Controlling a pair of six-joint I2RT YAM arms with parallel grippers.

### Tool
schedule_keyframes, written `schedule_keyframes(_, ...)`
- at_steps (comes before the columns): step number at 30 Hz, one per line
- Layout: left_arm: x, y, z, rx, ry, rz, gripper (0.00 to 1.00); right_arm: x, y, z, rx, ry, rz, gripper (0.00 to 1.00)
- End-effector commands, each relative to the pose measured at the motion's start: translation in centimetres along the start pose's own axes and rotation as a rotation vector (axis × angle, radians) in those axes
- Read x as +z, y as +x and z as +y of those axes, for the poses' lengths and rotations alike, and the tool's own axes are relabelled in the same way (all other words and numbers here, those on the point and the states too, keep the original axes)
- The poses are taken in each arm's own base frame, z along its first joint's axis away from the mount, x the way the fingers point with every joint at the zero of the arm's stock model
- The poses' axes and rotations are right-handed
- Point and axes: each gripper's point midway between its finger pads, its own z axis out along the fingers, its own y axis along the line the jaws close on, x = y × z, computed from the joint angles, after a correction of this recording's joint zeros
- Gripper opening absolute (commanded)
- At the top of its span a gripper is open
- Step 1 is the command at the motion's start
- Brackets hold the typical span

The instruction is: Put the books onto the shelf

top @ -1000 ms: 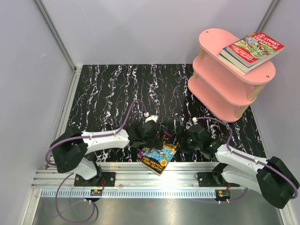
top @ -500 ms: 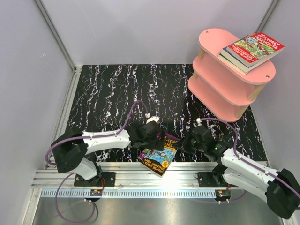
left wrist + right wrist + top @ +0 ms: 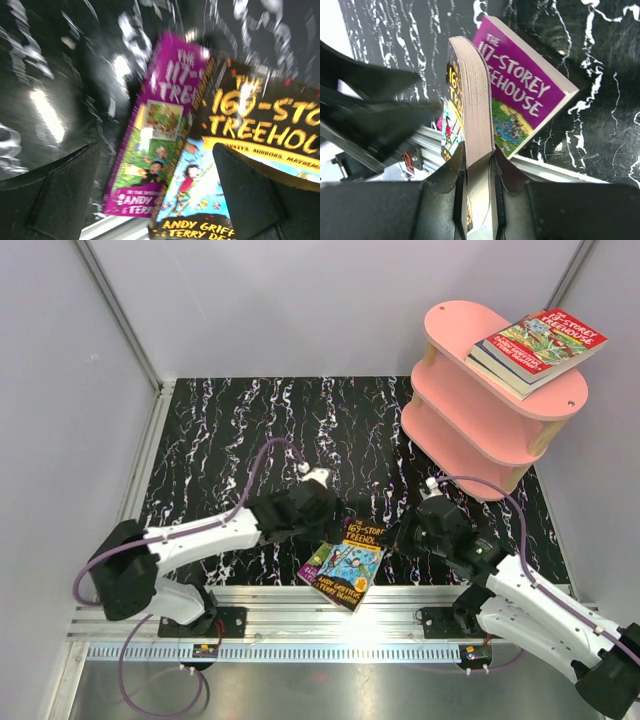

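Observation:
The black-covered book point(image 3: 352, 558) is tilted up off the purple book point(image 3: 310, 570) near the table's front edge. My right gripper point(image 3: 393, 535) is shut on its right-hand page edge point(image 3: 476, 120), and the purple book point(image 3: 525, 100) lies flat beneath. My left gripper point(image 3: 328, 528) hovers open just left of both books, its fingers point(image 3: 65, 192) spread wide above the purple cover point(image 3: 155, 150) and the black cover point(image 3: 250, 135), touching neither. The pink shelf point(image 3: 450, 325) stands at the back right with a red book point(image 3: 542, 338) stacked on a dark-blue one point(image 3: 497, 368) on its top board.
The black marbled table top point(image 3: 240, 440) stretches behind the arms. An aluminium rail point(image 3: 330, 615) runs along the near edge, right under the books' front corners. White walls close in on the left and at the back.
My right gripper has shut on the black book's edge and raised it, uncovering the purple book below. The left gripper has drawn back slightly up and left, still open.

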Motion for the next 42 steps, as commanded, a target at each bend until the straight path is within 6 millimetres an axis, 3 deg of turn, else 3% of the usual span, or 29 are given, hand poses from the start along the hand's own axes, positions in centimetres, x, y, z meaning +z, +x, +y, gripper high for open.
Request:
schedule_keyframes(1,-3.1,-5.0,-0.7,0.029,0.071,-0.151,0.99,-1.1,-1.0,1.3,-0.049,-0.01,-0.029,0.0)
schedule_keyframes(3,-4.2,-6.2,-2.3,0.041,0.178,-0.201,0.99,-1.2,-1.1,1.3,-0.051,-0.01,-0.031,0.0)
schedule_keyframes(5,-4.2,-5.9,-2.8,0.072,0.232,-0.214,0.99,-1.8,-1.4,2.0,-0.056,-0.042,-0.052,0.0)
schedule_keyframes(6,-4.6,-6.3,-4.1,0.082,0.312,-0.24,0.99,-2.0,-1.7,2.2,-0.058,-0.049,-0.067,0.0)
schedule_keyframes(10,-4.6,-5.2,-5.3,0.114,0.489,-0.233,0.99,-4.1,-3.3,4.2,-0.092,-0.086,-0.126,0.0)
schedule_keyframes(16,-4.5,-6.3,-5.7,0.152,0.656,-0.275,0.98,-6.1,-4.5,6.4,-0.123,-0.151,-0.164,0.0)
schedule_keyframes(20,-4.8,-5.6,-7.1,0.151,0.823,-0.242,0.88,-6.4,-4.6,7.1,-0.122,-0.179,-0.169,0.0)
schedule_keyframes(23,-6.2,-5.4,-8.7,0.167,0.963,-0.24,0.82,-6.1,-4.6,7.2,-0.114,-0.184,-0.166,0.0)
schedule_keyframes(27,-6.6,-5.2,-10.0,0.183,1.084,-0.216,0.56,-6.1,-4.7,7.0,-0.105,-0.183,-0.18,0.0)
schedule_keyframes(30,-7.4,-4.5,-10.5,0.182,1.166,-0.197,0.48,-6.0,-4.9,7.0,-0.102,-0.182,-0.189,0.0)
schedule_keyframes(33,-8.1,-4.2,-10.8,0.178,1.22,-0.183,0.31,-5.6,-5.0,6.7,-0.1,-0.165,-0.19,0.0)
schedule_keyframes(34,-8.0,-4.1,-10.8,0.172,1.221,-0.178,0.2,-5.4,-5.0,6.6,-0.1,-0.159,-0.189,0.0)
schedule_keyframes(36,-8.3,-4.0,-10.8,0.177,1.239,-0.189,0.12,-5.2,-5.1,6.5,-0.099,-0.157,-0.192,0.0)
schedule_keyframes(39,-9.8,-3.8,-11.1,0.201,1.309,-0.21,0.11,-4.5,-5.2,6.0,-0.098,-0.135,-0.206,0.0)
schedule_keyframes(42,-11.8,-3.4,-11.6,0.225,1.42,-0.217,0.23,-3.8,-5.4,5.6,-0.101,-0.117,-0.213,0.0)
